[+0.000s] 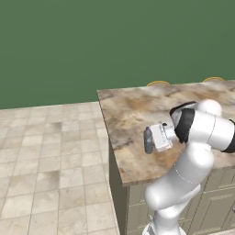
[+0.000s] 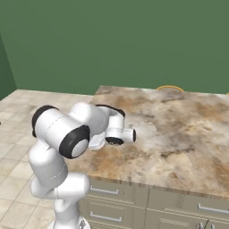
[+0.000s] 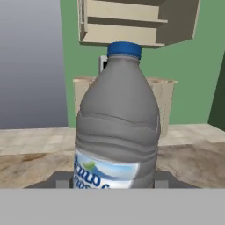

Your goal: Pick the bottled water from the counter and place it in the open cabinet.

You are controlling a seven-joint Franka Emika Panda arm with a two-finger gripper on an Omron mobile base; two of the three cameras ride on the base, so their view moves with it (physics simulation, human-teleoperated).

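Bottled water [image 3: 116,123] sits right up against the hand camera, blue cap on top, white-and-blue label with lettering cut off, can't read it. Gripper [image 1: 148,140] is clamped on it just above the marbled counter [image 1: 133,114], near its left edge. Green wall behind, beige tile floor [image 1: 46,156], open cabinet [image 3: 132,24] across the room.
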